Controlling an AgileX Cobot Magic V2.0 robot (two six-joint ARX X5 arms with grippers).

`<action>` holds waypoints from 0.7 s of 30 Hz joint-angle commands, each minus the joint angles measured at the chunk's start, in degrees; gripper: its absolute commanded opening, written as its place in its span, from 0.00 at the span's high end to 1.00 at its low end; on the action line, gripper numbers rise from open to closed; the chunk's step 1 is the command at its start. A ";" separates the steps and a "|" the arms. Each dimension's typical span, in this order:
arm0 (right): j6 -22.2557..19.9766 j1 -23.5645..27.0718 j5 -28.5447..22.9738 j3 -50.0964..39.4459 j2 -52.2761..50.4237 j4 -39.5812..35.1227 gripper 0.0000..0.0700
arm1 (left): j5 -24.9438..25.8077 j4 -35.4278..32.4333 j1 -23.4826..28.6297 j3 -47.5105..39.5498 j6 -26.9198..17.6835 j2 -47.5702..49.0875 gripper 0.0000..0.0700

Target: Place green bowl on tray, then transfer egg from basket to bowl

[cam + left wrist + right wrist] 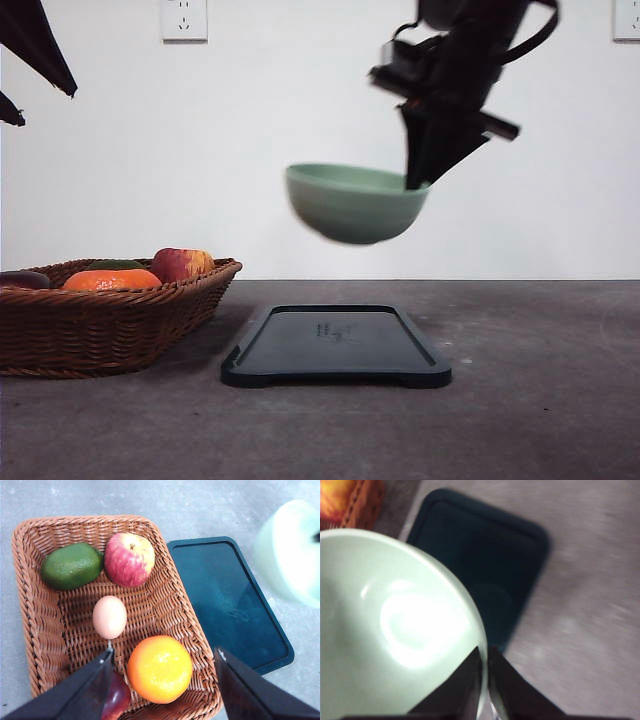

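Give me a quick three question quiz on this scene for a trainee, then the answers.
1. True or false: the green bowl already rests on the tray.
2. Which gripper holds the bowl's rim: A left, B right?
3. Fill in: the egg lies in the ____.

Key:
1. False; it hangs in the air above the tray.
2. B; its jaws pinch the rim.
3. Basket, among an apple, an orange and an avocado.

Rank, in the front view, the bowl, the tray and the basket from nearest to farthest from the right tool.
1. Bowl: held in the air, its rim pinched by the right tool.
2. Tray: on the table, below the bowl.
3. Basket: on the table, far off toward the left side.
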State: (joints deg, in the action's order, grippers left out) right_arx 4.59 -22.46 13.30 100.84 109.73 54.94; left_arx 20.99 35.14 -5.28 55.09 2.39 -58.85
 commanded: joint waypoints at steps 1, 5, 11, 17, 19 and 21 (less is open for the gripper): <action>1.36 -0.67 -0.37 1.38 2.61 -1.02 1.00 | 0.26 -0.44 -0.11 1.44 0.00 -0.35 0.44; 2.01 -2.04 -1.75 1.38 5.30 -2.62 1.00 | 0.26 -0.44 -0.11 1.44 0.00 -0.35 0.44; 2.32 -2.60 -2.13 1.38 8.95 -3.36 1.00 | 0.26 -0.46 -0.10 1.44 -0.04 -0.35 0.44; 2.47 -2.94 -2.79 1.38 10.62 -3.09 0.98 | 0.24 -0.46 -0.09 1.44 -0.13 -0.35 0.44; 2.47 -3.23 -2.78 1.38 10.62 -3.42 0.88 | 0.23 -0.46 -0.09 1.44 -0.26 -0.35 0.44; 2.48 -3.35 -2.41 1.38 10.62 -3.39 0.76 | 0.22 -0.50 -0.09 1.44 -0.26 -0.37 0.44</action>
State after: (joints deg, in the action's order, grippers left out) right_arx 6.44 -25.26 10.64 100.84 119.42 51.79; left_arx 20.99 35.10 -5.28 55.10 2.37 -58.85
